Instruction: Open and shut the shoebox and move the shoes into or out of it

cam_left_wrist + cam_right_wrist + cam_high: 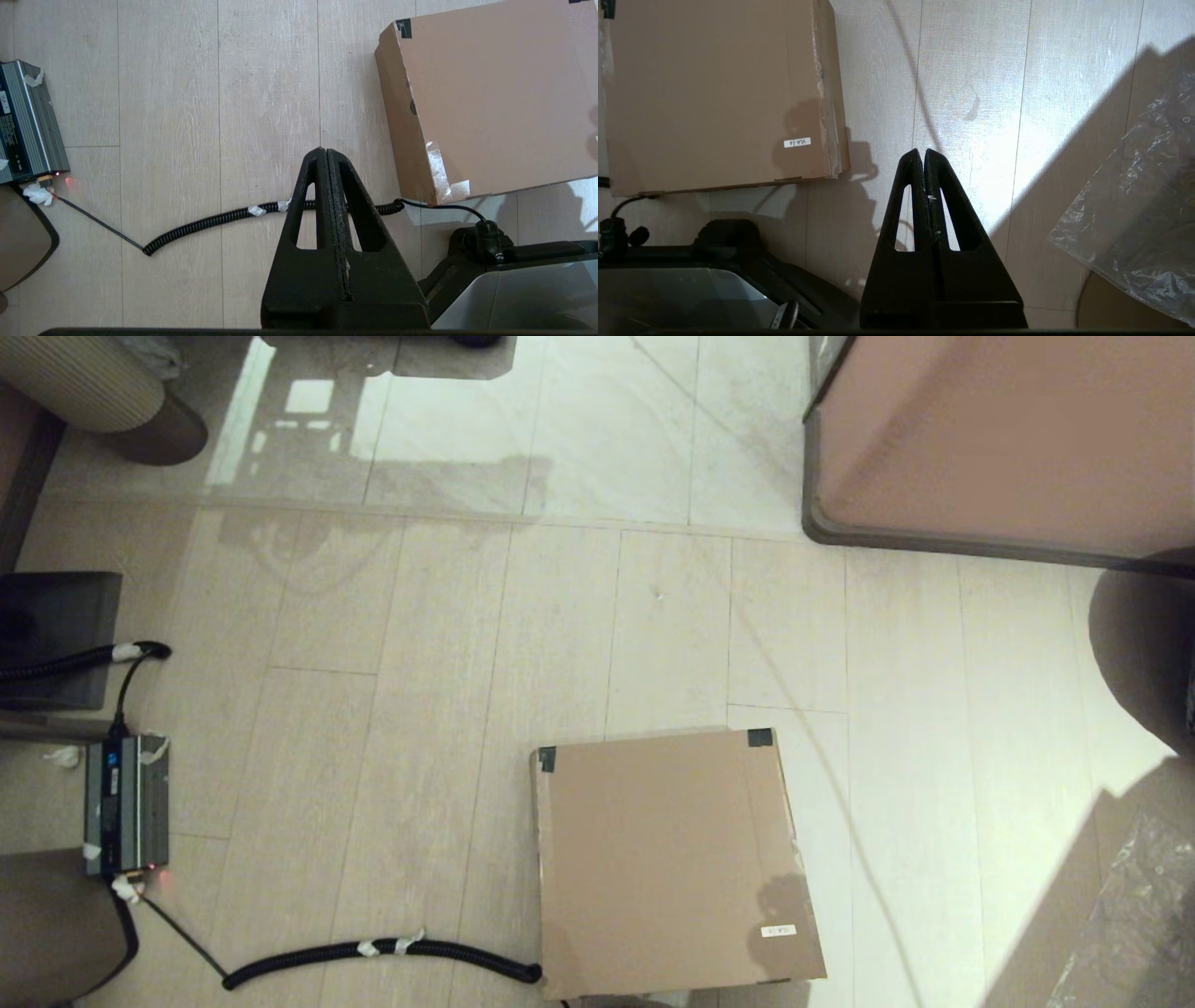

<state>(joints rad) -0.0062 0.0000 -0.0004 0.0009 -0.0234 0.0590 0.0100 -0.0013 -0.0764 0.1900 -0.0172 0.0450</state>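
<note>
The brown cardboard shoebox (672,863) sits on the floor near the front, lid down, with dark tape at its two far corners and a small white label (778,931) near its front right. It also shows in both wrist views (490,102) (714,93). No shoes are in view. My left gripper (325,150) hangs shut above the floor to the left of the box, holding nothing. My right gripper (923,151) hangs shut above the floor to the right of the box, also holding nothing. Neither gripper appears in the head view.
A black coiled cable (373,952) runs along the floor from a grey electronics unit (126,803) at the left to the box's front left corner. A large pinkish-brown cabinet (1008,439) stands at the back right. Crinkled clear plastic (1143,196) lies at the right.
</note>
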